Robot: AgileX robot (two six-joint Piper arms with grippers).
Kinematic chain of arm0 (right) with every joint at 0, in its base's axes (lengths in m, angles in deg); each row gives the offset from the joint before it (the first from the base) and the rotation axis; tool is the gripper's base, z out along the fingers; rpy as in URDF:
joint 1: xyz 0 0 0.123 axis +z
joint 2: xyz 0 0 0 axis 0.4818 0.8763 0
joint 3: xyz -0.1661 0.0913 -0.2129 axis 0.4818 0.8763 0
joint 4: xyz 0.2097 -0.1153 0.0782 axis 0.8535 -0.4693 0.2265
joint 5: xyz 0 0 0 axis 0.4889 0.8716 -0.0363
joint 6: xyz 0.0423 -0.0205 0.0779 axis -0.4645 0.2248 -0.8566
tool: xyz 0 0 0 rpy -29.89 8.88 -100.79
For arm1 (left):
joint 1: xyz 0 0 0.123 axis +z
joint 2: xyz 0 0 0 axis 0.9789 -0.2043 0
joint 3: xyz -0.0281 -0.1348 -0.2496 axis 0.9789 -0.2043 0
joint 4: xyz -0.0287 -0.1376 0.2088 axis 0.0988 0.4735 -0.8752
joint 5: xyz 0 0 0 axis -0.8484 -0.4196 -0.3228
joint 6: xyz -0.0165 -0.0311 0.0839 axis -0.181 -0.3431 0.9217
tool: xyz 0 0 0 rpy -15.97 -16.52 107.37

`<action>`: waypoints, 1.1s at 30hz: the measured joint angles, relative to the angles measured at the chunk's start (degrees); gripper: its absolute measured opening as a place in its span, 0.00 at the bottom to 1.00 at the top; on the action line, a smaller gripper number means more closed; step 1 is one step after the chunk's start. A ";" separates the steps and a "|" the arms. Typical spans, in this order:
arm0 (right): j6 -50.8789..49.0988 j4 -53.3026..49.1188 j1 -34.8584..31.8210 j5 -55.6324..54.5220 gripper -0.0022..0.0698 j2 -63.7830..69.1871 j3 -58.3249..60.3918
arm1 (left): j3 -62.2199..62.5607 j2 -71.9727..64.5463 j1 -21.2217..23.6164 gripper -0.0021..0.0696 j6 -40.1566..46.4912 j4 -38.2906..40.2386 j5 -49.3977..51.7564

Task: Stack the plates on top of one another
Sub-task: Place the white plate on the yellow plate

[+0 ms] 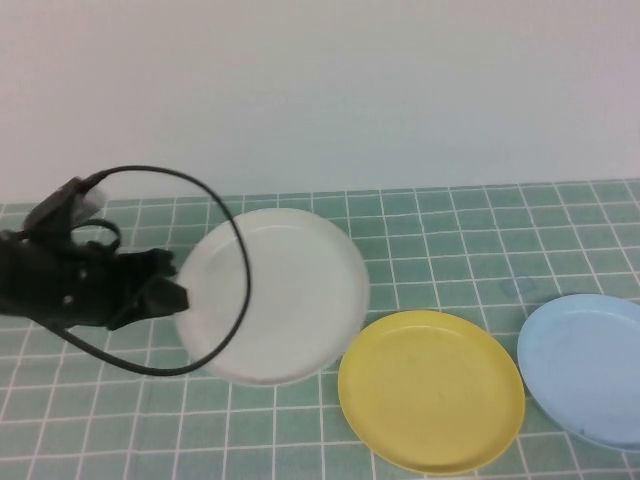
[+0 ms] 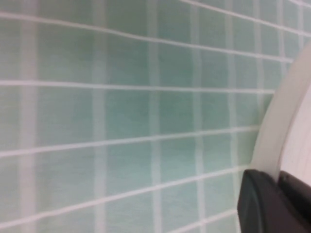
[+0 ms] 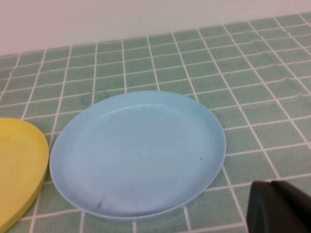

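Gripping white plate point(image 1: 275, 295) rim, left hand point(image 1: 172, 292) clamped, right hand point(image 3: 279, 208) seemingly closed, no writing.

White plate point(image 1: 285, 290): smooth plastic, matt with faint sheen, rim pinched in left gripper point(image 1: 172, 296); yellow plate point(image 1: 430, 390) just right of white plate: smooth plastic, slight gloss; light blue plate point(image 3: 138, 153) right of yellow: smooth plastic, satin, few fine scuffs; tablecloth point(image 1: 450, 250) under all: green with white grid, matt, woven-looking texture; right gripper point(image 3: 279, 206) beside blue plate: black matt plastic, jaws closed.
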 joint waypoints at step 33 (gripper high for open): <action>0.00 0.00 0.00 0.00 0.03 0.00 0.00 | 12.62 -16.14 -24.01 0.40 -13.78 -7.08 -4.47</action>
